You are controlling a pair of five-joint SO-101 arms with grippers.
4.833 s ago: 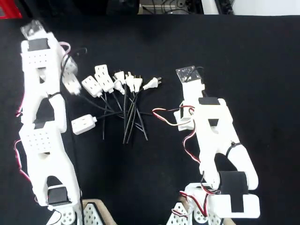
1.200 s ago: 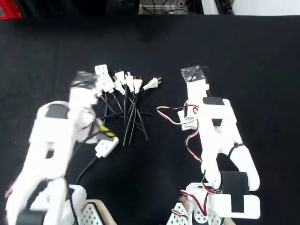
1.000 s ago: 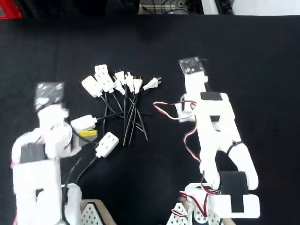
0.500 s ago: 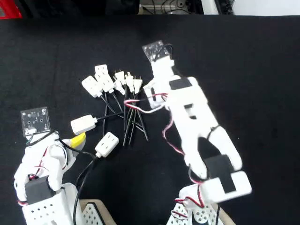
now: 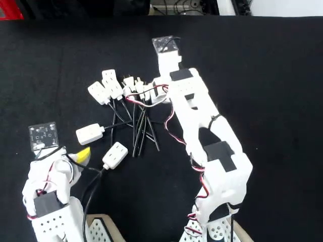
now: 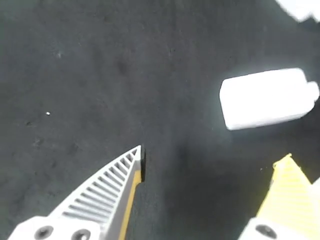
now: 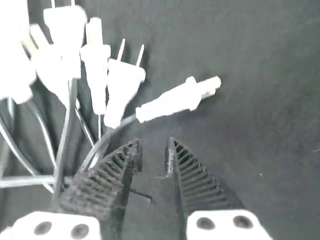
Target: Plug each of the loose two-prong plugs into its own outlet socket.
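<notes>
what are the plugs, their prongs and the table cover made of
Plugs: white moulded plastic by the look, smooth with a slight sheen.
Prongs: probably bare metal, thin pale flat blades.
Table cover: seemingly black cloth or felt, matte, flecked with lint.

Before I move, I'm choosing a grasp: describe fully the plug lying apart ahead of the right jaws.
The plug is white, smooth like plastic, slim, with short prongs at its tip and a dark cord at its back. It lies flat on the black cloth, unplugged, beyond the right gripper's open jaws.
</notes>
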